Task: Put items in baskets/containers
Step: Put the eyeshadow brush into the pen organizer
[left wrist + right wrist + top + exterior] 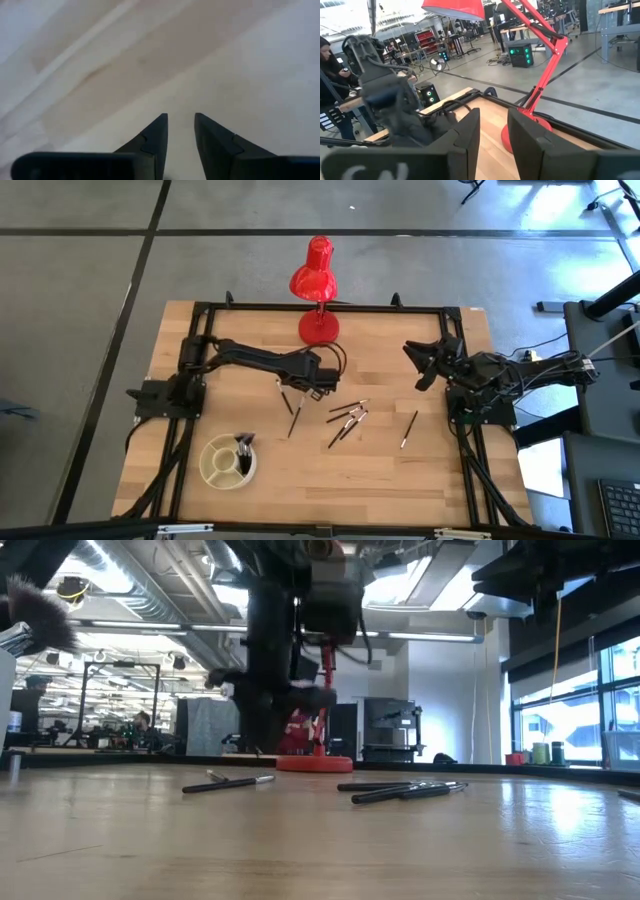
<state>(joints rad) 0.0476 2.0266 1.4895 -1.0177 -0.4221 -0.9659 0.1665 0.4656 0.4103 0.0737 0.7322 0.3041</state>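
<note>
Makeup brushes, thin and dark-handled (347, 420), lie loose on the wooden worktop (440, 470), well apart from the round cream divided dish (226, 462). I hold the left gripper (290, 393) low over one, jaws apart with nothing between them. The right gripper (415, 367) waits, jaws apart.

Count, from the red desk lamp (318, 280): one lamp. One cream divided dish (226, 461), well in front of the lamp, with two or three brushes (243, 448) standing in it; exact number unclear. Loose makeup brushes (347, 420) on the table between lamp and dish: about seven. Two robot arms.
</note>
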